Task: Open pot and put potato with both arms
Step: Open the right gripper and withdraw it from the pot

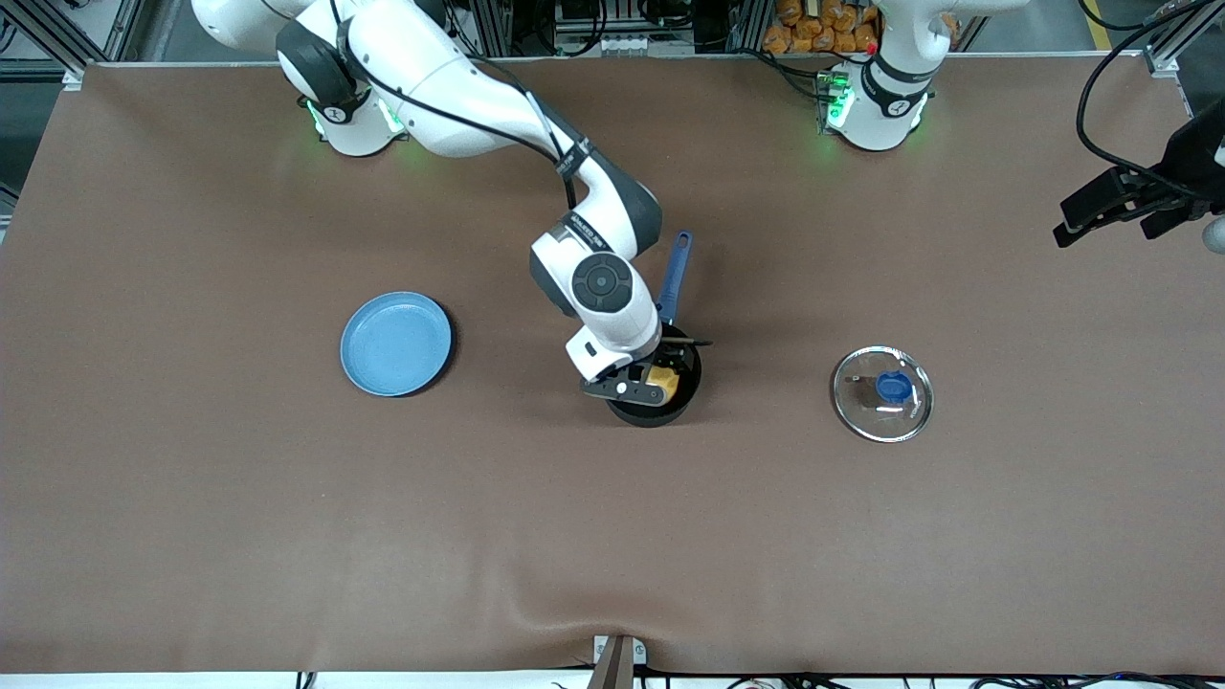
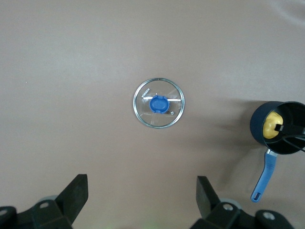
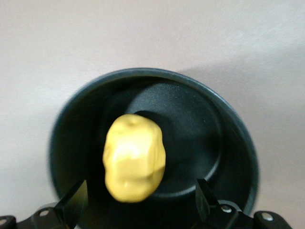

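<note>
The black pot with its long blue handle stands uncovered mid-table. The yellow potato is inside the pot's opening. My right gripper hangs just over the pot, open. In the right wrist view the potato lies over the pot's black bottom, between the spread fingers of the right gripper and touching neither. The glass lid with its blue knob lies flat on the table toward the left arm's end. My left gripper is open and empty, high over that end of the table.
A flat blue plate lies toward the right arm's end, level with the pot. The left wrist view looks down on the lid, the pot and the left gripper. The brown table cover is bare nearer the front camera.
</note>
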`<state>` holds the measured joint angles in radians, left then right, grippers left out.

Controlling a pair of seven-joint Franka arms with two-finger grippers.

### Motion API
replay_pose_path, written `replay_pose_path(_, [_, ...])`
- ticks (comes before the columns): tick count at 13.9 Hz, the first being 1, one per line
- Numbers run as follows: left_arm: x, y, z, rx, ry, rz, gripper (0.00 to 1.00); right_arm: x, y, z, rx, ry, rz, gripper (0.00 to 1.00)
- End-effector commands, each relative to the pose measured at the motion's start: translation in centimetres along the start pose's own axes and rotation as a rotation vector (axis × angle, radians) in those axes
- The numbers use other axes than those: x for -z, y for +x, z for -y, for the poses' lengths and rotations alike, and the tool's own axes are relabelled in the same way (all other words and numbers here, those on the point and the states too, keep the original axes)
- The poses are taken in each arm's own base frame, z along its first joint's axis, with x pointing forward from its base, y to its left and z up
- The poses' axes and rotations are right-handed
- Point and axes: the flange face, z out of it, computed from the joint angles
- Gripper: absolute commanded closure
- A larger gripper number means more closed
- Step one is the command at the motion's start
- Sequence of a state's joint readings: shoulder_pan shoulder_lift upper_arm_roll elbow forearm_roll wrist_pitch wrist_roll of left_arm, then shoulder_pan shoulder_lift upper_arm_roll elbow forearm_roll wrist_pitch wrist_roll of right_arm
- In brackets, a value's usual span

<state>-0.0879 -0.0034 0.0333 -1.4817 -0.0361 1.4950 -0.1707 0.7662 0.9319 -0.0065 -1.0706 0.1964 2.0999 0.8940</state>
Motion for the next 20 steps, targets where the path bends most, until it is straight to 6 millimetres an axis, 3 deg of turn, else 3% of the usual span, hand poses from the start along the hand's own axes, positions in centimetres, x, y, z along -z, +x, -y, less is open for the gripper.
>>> replay_pose_path(1, [0.4, -0.5, -0.1, -0.018, -0.027, -0.002, 0.0, 7.3, 1.3, -0.2, -0.036, 0.02, 0.021, 0.0])
replay_pose_path(3, [0.1, -0.3, 0.2, -0.012, -0.026, 0.002, 0.0, 12.2, 3.0, -1.0, -0.053, 0.026, 0.015, 0.0])
replay_pose_path(6, [0.3, -0.3, 0.5, -0.008, -0.026, -0.003, 0.0, 19.0, 6.7, -4.9, -0.108, 0.039, -0.023, 0.0])
replay_pose_path(7, [0.2, -0.3, 0.3, -0.009, -0.027, 0.001, 0.0, 20.4, 8.4, -6.9, -0.117, 0.018, -0.028, 0.0])
replay_pose_path(9, [0.0, -0.2, 0.6, -0.006, -0.027, 0.003, 0.0, 25.7, 11.1, -12.0, -0.082, -0.004, -0.023, 0.0])
replay_pose_path(11, [-0.5, -0.2, 0.5, -0.012, -0.027, 0.011, 0.0, 29.5, 13.1, -16.4, -0.116, -0.007, -0.026, 0.0])
replay_pose_path(13, [-2.3, 0.1, 0.5, -0.01, -0.028, 0.008, 0.0, 33.3, 14.0, -20.5, -0.162, -0.023, -0.015, 0.0])
replay_pose_path(15, [-2.8, 0.2, 0.4, -0.011, -0.028, 0.007, 0.0, 36.7, 14.4, -23.9, -0.188, -0.009, -0.006, 0.0])
replay_pose_path(17, [-3.2, 0.4, 0.0, -0.018, -0.025, 0.016, 0.0, 37.9, 14.2, -26.5, -0.199, -0.06, 0.034, 0.0])
replay_pose_path(20, [-3.2, 0.8, -0.7, -0.023, -0.023, 0.016, 0.0, 42.8, 13.7, -30.8, -0.176, -0.054, 0.003, 0.0])
